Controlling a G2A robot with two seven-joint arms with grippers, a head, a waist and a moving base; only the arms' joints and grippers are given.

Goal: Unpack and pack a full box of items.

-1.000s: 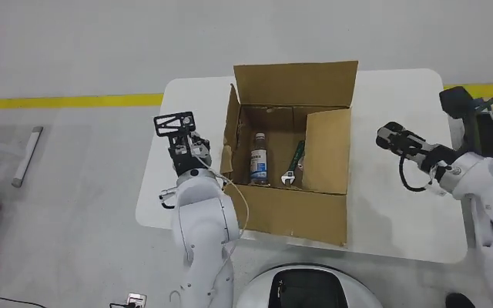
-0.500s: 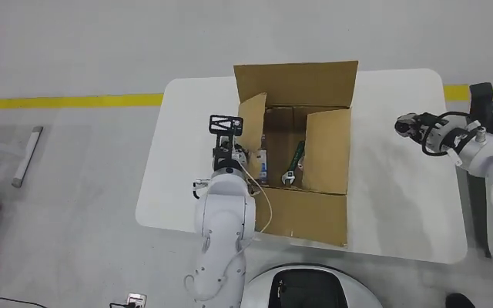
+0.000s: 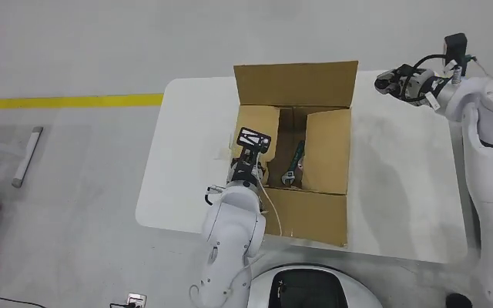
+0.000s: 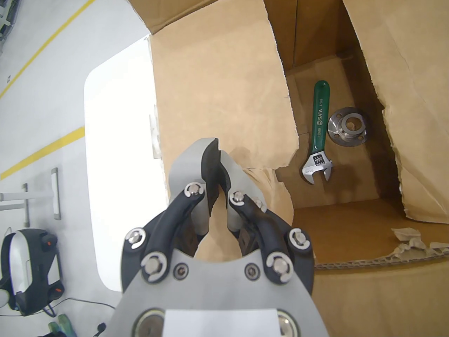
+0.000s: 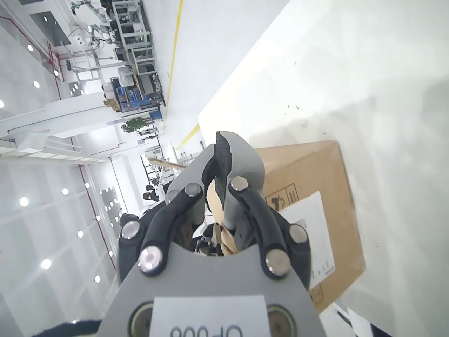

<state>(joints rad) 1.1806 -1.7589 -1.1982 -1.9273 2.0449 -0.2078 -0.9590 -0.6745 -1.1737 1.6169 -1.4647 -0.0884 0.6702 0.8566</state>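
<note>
While both claws are pinched shut with nothing in them, the cardboard box sits open in the middle of the white table, with its back flap standing up on the far side. Left claw hangs over the box's left flap, which is folded in over the opening. In the left wrist view its fingertips are right above that flap's torn edge; can't tell if they touch it. Right flap is folded inward too, edge also torn.

On the box floor, in the gap between the two flaps:
- Green-handled wrench, head toward the near wall and handle toward the far wall.
- Round metal flange, lying flat just beside the wrench handle on the right-flap side.

Right claw is at the far right of the table, just past the box's far right corner and well apart from the left claw. In the right wrist view a white label is stuck on the box's outer wall.
</note>
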